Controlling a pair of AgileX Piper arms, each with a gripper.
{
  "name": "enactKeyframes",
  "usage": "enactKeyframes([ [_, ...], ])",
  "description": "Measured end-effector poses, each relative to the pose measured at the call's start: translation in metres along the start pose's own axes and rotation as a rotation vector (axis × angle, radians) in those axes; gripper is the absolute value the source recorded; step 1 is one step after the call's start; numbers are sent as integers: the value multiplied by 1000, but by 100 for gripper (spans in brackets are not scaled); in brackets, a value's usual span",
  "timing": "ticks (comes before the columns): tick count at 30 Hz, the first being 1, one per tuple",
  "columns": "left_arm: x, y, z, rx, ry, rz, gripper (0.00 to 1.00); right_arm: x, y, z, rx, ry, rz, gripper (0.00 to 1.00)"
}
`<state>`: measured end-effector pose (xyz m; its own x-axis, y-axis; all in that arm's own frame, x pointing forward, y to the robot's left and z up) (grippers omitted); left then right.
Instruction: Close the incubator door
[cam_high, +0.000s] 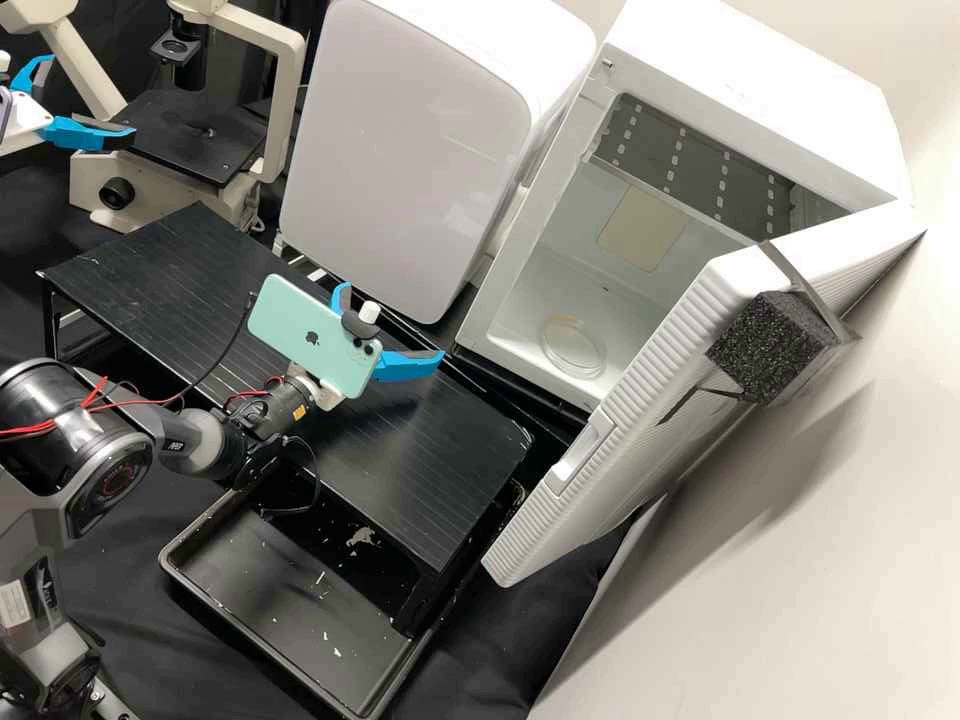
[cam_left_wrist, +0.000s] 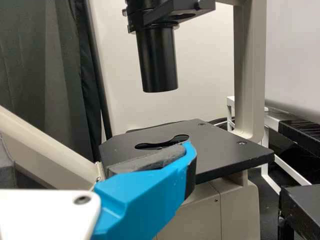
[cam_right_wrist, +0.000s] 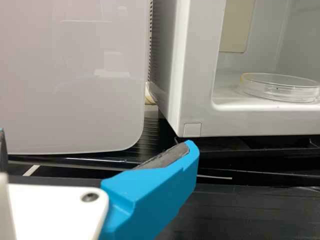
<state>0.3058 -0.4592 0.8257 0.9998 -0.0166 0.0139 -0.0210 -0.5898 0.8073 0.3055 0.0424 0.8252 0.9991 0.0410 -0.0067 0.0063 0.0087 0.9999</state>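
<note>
Zero percent through closing, seemingly: seeing incubator door (cam_high: 640, 385) hanging wide open at right, awaiting its full swing; seeing left gripper (cam_high: 92, 96), far left, and right gripper (cam_high: 395, 320), mid-scene, both released, grasping nothing.

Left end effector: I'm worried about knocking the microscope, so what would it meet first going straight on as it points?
Probably the black microscope stage, ahead of the left end effector; its height against the stage is unclear, so it might pass above.
</note>
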Motion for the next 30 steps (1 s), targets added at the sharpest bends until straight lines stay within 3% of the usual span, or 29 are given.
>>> enactKeyframes([
  [9,0,0,0,0,0,0,100,-1,1,1,0,0,5,100],
  [13,0,0,0,0,0,0,100,-21,7,10,-5,4,18,100],
  [15,0,0,0,0,0,0,100,-39,18,15,17,14,60,100],
  [21,0,0,0,0,0,0,100,-108,53,26,106,49,288,100],
  [26,0,0,0,0,0,0,100,-147,63,31,96,40,368,100],
  [30,0,0,0,0,0,0,100,-162,71,43,80,-35,419,100],
])
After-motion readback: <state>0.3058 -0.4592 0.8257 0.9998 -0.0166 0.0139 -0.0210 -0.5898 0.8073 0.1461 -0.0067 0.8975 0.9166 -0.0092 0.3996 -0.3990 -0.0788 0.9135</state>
